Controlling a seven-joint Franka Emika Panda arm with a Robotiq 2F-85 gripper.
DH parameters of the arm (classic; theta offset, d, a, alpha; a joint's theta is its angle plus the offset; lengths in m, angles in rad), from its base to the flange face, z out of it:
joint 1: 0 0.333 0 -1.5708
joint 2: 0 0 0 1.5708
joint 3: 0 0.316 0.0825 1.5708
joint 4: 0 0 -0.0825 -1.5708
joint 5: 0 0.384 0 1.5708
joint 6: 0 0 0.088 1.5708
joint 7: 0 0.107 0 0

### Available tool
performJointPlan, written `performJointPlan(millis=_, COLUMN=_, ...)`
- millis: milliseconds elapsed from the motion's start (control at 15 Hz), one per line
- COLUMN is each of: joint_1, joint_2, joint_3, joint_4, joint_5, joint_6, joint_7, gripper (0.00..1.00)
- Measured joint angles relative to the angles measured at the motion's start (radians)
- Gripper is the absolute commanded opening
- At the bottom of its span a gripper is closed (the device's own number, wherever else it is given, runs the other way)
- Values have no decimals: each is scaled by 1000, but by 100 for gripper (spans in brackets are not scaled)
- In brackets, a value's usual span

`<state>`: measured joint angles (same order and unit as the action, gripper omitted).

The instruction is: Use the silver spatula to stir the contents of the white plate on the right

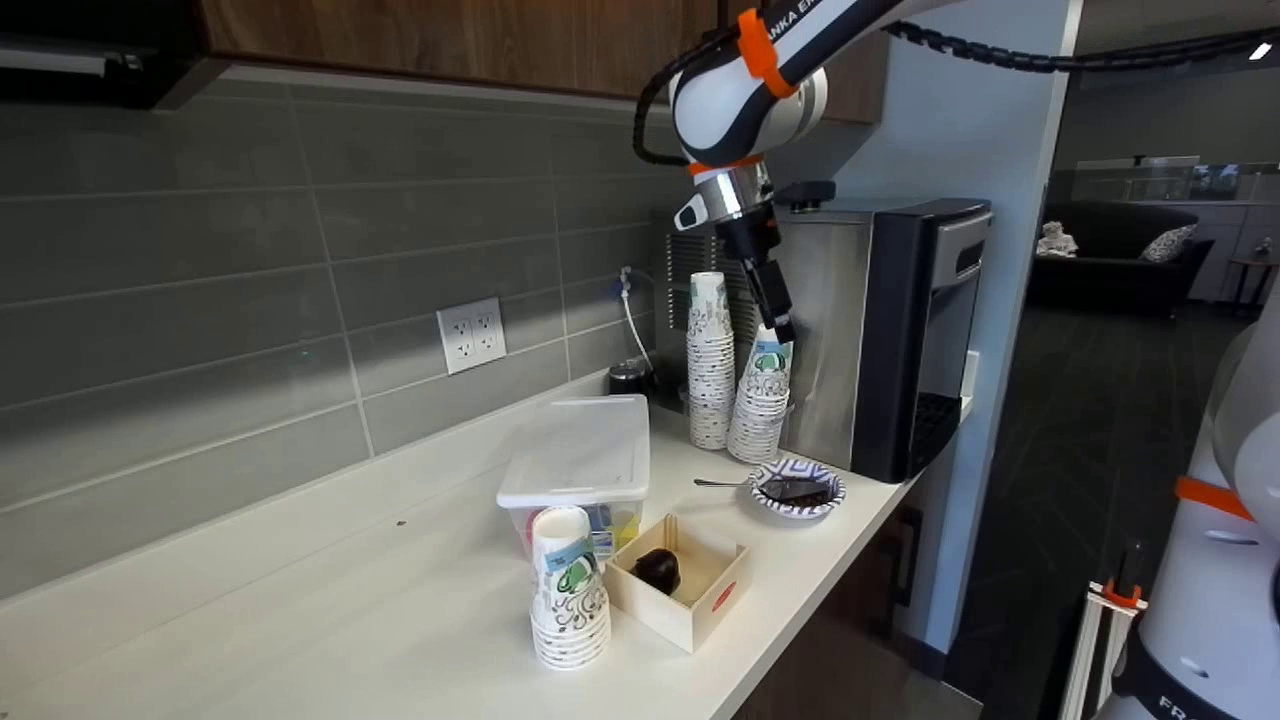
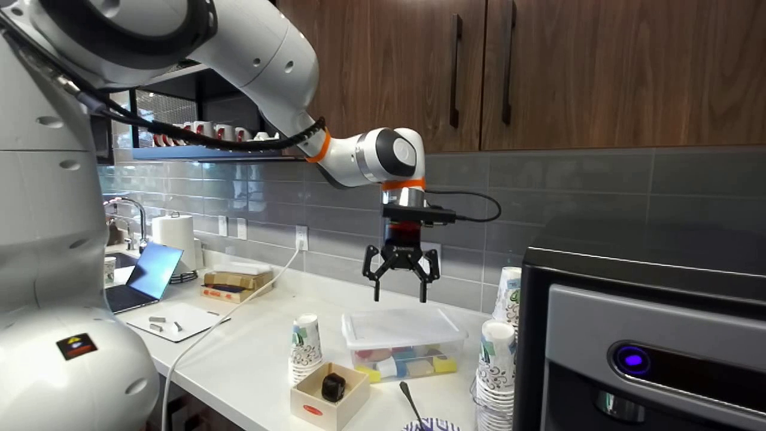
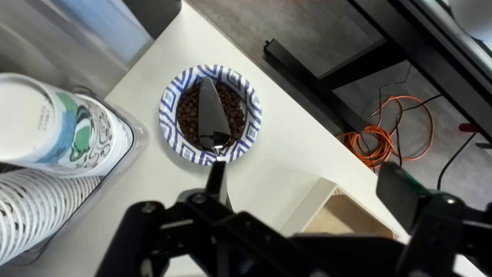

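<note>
A: Wrist view, left to right?
B: Stacked paper cups (image 3: 46,215). White plate (image 3: 168,115), blue-patterned rim, brown pieces (image 3: 188,119) inside. Silver spatula (image 3: 211,115) lying on those, handle out over the rim.
A: Gripper (image 3: 303,169)?
B: Spread wide, well above the counter (image 3: 284,134). Wooden box (image 3: 309,206) farthest right, partly hidden.

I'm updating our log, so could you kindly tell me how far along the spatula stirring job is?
Done: the silver spatula lies over the brown contents of the patterned white plate. In hand: nothing; the gripper hangs open higher up, apart from the handle. Left, likely: grasping the handle, then stirring.
</note>
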<state>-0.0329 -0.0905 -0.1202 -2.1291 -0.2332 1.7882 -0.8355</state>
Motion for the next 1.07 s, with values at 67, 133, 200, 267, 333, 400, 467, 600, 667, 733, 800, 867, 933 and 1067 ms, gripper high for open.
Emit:
performJointPlan(millis=67, joint_1=-4, joint_2=18, joint_3=-1, joint_4=-20, joint_5=0, joint_6=66, joint_7=-44, gripper=100)
performJointPlan(millis=133, joint_1=-8, joint_2=35, joint_3=-1, joint_4=-41, joint_5=0, joint_6=133, joint_7=-80, gripper=100)
performJointPlan(millis=200, joint_1=-12, joint_2=51, joint_3=-1, joint_4=-64, joint_5=1, joint_6=201, joint_7=-105, gripper=100)
performJointPlan(millis=267, joint_1=-14, joint_2=65, joint_3=-1, joint_4=-86, joint_5=4, joint_6=264, joint_7=-125, gripper=100)
performJointPlan(millis=333, joint_1=-15, joint_2=80, joint_3=-1, joint_4=-106, joint_5=7, joint_6=319, joint_7=-142, gripper=100)
performJointPlan(millis=400, joint_1=-15, joint_2=95, joint_3=0, joint_4=-123, joint_5=12, joint_6=365, joint_7=-159, gripper=100)
performJointPlan(millis=467, joint_1=-15, joint_2=110, joint_3=2, joint_4=-138, joint_5=19, joint_6=400, joint_7=-177, gripper=100)
performJointPlan(millis=600, joint_1=-15, joint_2=144, joint_3=9, joint_4=-159, joint_5=41, joint_6=453, joint_7=-213, gripper=100)
performJointPlan(millis=667, joint_1=-15, joint_2=162, joint_3=13, joint_4=-165, joint_5=52, joint_6=470, joint_7=-229, gripper=100)
performJointPlan(millis=733, joint_1=-16, joint_2=181, joint_3=16, joint_4=-170, joint_5=62, joint_6=485, joint_7=-243, gripper=100)
performJointPlan(millis=800, joint_1=-18, joint_2=201, joint_3=19, joint_4=-173, joint_5=69, joint_6=499, joint_7=-253, gripper=100)
performJointPlan(millis=867, joint_1=-21, joint_2=223, joint_3=22, joint_4=-174, joint_5=72, joint_6=511, joint_7=-263, gripper=100)
performJointPlan(millis=933, joint_1=-25, joint_2=245, joint_3=24, joint_4=-174, joint_5=73, joint_6=521, joint_7=-272, gripper=100)
performJointPlan(millis=1067, joint_1=-37, joint_2=290, joint_3=30, joint_4=-172, joint_5=73, joint_6=545, joint_7=-289, gripper=100)
